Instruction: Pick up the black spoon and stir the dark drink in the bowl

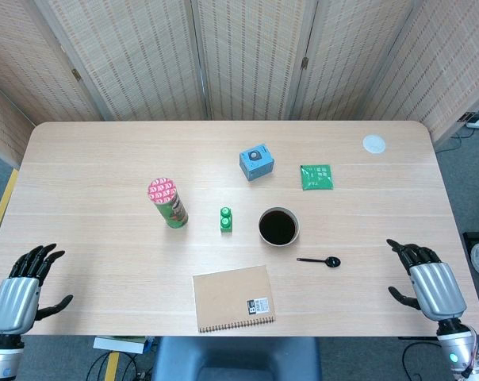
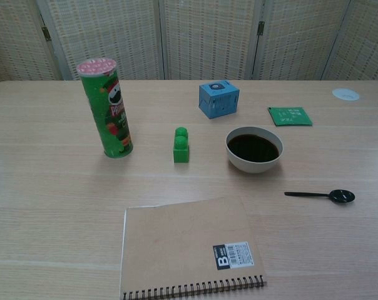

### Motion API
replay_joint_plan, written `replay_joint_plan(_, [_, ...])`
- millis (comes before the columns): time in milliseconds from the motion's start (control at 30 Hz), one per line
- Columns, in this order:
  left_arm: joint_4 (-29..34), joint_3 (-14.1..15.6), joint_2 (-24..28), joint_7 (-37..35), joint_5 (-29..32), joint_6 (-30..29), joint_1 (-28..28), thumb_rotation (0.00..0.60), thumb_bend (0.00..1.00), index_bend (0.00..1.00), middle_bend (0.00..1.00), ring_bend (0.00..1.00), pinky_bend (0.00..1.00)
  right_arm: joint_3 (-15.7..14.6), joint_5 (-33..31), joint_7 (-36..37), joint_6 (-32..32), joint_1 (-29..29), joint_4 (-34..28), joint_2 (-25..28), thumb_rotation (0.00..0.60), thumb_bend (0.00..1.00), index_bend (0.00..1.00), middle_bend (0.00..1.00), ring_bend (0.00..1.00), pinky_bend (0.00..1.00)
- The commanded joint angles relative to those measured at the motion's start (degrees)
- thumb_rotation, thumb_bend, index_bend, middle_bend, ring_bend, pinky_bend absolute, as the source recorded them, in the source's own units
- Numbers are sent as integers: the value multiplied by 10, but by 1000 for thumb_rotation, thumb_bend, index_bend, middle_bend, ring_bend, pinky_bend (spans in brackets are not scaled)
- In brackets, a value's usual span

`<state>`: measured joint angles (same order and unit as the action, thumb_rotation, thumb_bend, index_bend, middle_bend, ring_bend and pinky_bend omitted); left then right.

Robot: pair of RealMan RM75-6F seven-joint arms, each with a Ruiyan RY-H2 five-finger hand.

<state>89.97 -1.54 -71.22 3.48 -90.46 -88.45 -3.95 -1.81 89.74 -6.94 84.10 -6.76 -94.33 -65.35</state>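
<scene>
The black spoon [image 1: 320, 260] [image 2: 321, 195] lies flat on the table, just right of and nearer than the bowl, its scoop end pointing right. The white bowl [image 1: 278, 227] [image 2: 254, 149] holds a dark drink and stands mid-table. My right hand [image 1: 428, 281] hovers above the table's near right edge, fingers spread, holding nothing, well to the right of the spoon. At the near left edge my left hand [image 1: 24, 291] is likewise spread and empty. Neither hand shows in the chest view.
A brown spiral notebook [image 1: 232, 298] lies near the front edge. A green chips can [image 1: 168, 202] and a green block [image 1: 226, 219] stand left of the bowl. Behind it are a blue box [image 1: 256, 162], a green sachet [image 1: 316, 176] and a white lid [image 1: 373, 144].
</scene>
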Motion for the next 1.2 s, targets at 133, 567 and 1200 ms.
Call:
replay_joint_plan(133, [-3,1,-3,-2,-2,2,-3,600,195,219,154,123,177,1,9,-2,11,8,-2,-5,600,101,133,298,249,280])
replay_joint_plan(567, [-14,1,-6,-15,5,-1,0,600,195,219,154,123,177,10,10,-12,0,6,1,-18,600,104,133,395,414,546])
replay_joint_plan(1200, [-32,2,-3,-40,14,-6,8,600,195,219,154,123,177,40,-69,-111,-163,-81,13,-116,600,234,285,889,1000,1000])
